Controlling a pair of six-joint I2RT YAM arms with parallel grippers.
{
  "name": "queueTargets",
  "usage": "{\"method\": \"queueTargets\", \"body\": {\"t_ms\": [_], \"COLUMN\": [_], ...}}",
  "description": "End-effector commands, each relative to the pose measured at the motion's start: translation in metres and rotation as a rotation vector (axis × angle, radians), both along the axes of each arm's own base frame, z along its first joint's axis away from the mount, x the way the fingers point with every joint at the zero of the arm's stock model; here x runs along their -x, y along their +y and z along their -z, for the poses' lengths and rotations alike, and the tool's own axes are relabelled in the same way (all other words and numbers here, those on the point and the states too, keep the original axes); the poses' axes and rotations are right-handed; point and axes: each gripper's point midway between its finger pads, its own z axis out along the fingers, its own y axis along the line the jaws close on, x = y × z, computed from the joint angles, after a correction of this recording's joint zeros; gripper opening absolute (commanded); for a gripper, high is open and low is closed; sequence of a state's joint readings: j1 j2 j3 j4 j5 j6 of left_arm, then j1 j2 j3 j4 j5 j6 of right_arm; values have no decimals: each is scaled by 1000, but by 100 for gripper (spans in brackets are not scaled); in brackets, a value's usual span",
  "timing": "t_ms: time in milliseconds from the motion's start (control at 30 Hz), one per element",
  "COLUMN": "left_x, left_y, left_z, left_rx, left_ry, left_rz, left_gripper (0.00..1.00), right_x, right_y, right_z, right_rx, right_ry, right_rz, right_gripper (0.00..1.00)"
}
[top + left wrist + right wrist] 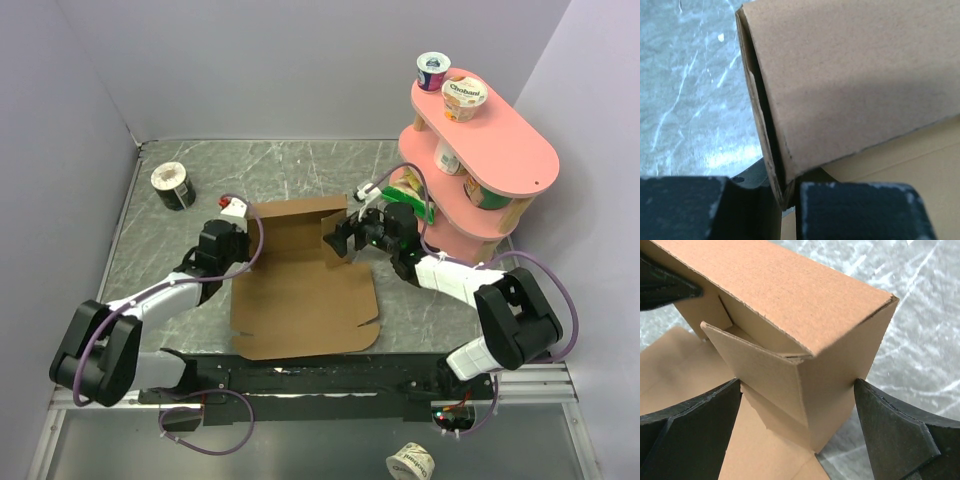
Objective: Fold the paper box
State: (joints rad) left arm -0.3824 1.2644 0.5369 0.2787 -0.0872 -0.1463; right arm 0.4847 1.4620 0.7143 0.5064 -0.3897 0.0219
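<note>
Grey marbled tabletop [300, 165] fills the overhead view, with pale lilac walls behind it. At the upper left a small tub [172, 185] stands upright, well apart from everything else.

Right of it, the left claw [246, 225] sits at the upper left corner of the paper box [300, 300]. In the left wrist view the jaws are narrow, and the box's raised doubled wall [850, 85] runs down between the two fingers [685, 210], pinched there at its end.

The paper box lies in the middle of the table. Its flat brown sheet spreads toward the bottom of the overhead frame, and one wall stands up along its upper edge.

At the right end of that wall is the right claw [338, 238]. In the right wrist view its jaws stand wide, one finger [700, 430] at lower left and the other [895, 430] at lower right. The folded corner of the box [830, 390] stands between them, its tucked flap facing the left finger. Whether the fingers press on it I cannot tell.

At the far right stands a pink shelf [520, 150] with yogurt cups [464, 98] on it.
</note>
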Motion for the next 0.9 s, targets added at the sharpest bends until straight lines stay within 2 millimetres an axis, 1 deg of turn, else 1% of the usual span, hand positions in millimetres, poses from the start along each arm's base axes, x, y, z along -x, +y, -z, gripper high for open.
{"method": "queueTargets", "body": {"t_ms": [0, 100, 167, 200, 267, 300, 333, 400, 433, 467, 500, 567, 600, 667, 767, 833, 867], "left_x": [-12, -15, -17, -16, -15, -16, -15, -14, -13, -13, -12, -10, -9, -8, -10, -9, -9], "left_y": [-30, -35, -35, -39, -41, -45, -45, -48, -49, -49, -53, -51, -55, -54, -53, -52, -52], "left_z": [-29, -30, -25, -24, -16, -18, -13, -13, -9, -7, -8, -4, -4, -2, -1, -2, -3], "left_rx": [2, -6, -39, -48, -76, -88, -105, -127, -138, -148, -153, -181, -185, -199, -202, -196, -191], "left_ry": [-91, -88, -79, -73, -56, -62, -55, -60, -47, -41, -45, -40, -45, -40, -34, -34, -39], "left_rz": [92, 108, 95, 101, 104, 96, 94, 82, 79, 73, 74, 43, 46, 29, 13, 9, 8], "left_gripper": [11, 11, 11, 11, 11, 10, 11, 11, 10, 10, 10, 9, 9, 9, 9, 9, 9], "right_x": [-2, -5, -5, -6, -6, -7, -7, -7, -6, -2, -3, 1, 2, 5, 13, 17, 20], "right_y": [3, 3, 3, 2, 1, 0, 0, 0, 0, 1, 0, -2, -1, -3, -2, -8, -14], "right_z": [-21, -17, -18, -19, -22, -22, -21, -21, -21, -17, -22, -19, -22, -21, -25, -23, -31], "right_rx": [-46, -44, -50, -53, -63, -66, -72, -86, -92, -91, -111, -120, -131, -132, -140, -148, -158], "right_ry": [-65, -58, -67, -73, -94, -99, -103, -109, -109, -105, -136, -150, -161, -165, -178, -134, -136], "right_rz": [-9, 3, 7, 12, 20, 29, 30, 33, 37, 33, 40, 48, 48, 50, 43, 73, 97], "right_gripper": [100, 100, 100, 100, 100, 100, 100, 100, 100, 100, 100, 100, 100, 100, 100, 100, 100]}}
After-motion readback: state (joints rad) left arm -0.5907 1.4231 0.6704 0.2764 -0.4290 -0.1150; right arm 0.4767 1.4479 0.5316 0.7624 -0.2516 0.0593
